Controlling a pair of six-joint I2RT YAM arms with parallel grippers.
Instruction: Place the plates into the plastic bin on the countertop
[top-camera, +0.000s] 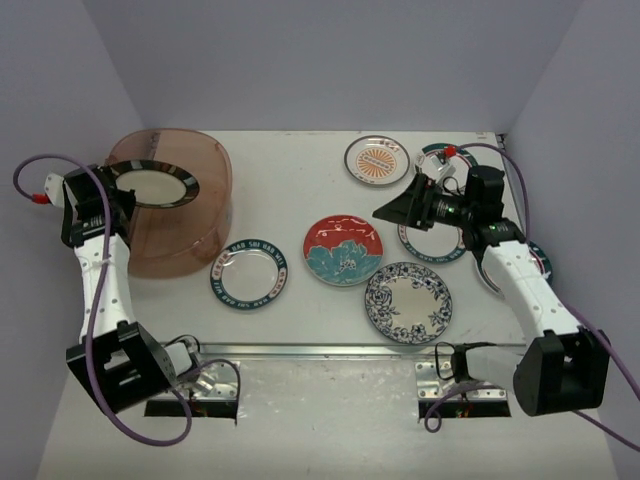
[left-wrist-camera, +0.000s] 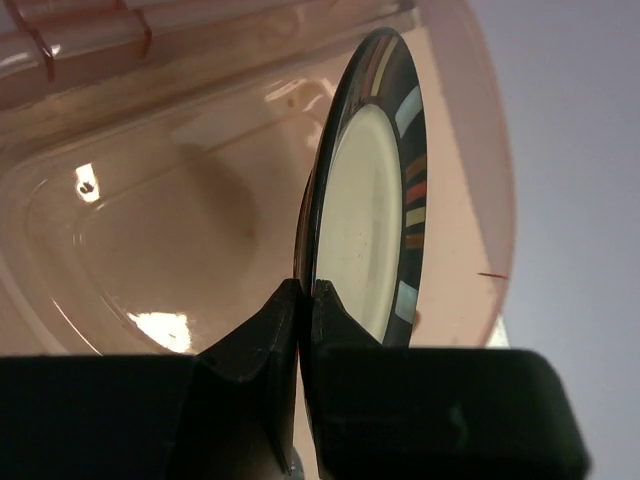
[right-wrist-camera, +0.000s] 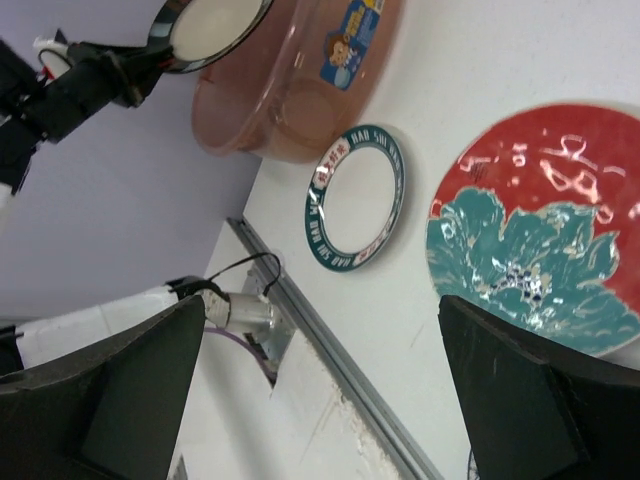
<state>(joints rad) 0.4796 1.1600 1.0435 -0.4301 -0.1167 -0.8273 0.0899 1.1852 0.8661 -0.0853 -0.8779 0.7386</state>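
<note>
Chipping is risked if the black-rimmed round plate, clamped in the left gripper above the reddish translucent plastic bin, is dropped.

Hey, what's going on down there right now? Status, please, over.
Left tool shut on black-rimmed plate, held over plastic bin. Right tool open, empty, near red-and-teal plate. Bin looks empty, nothing blocking.
</note>
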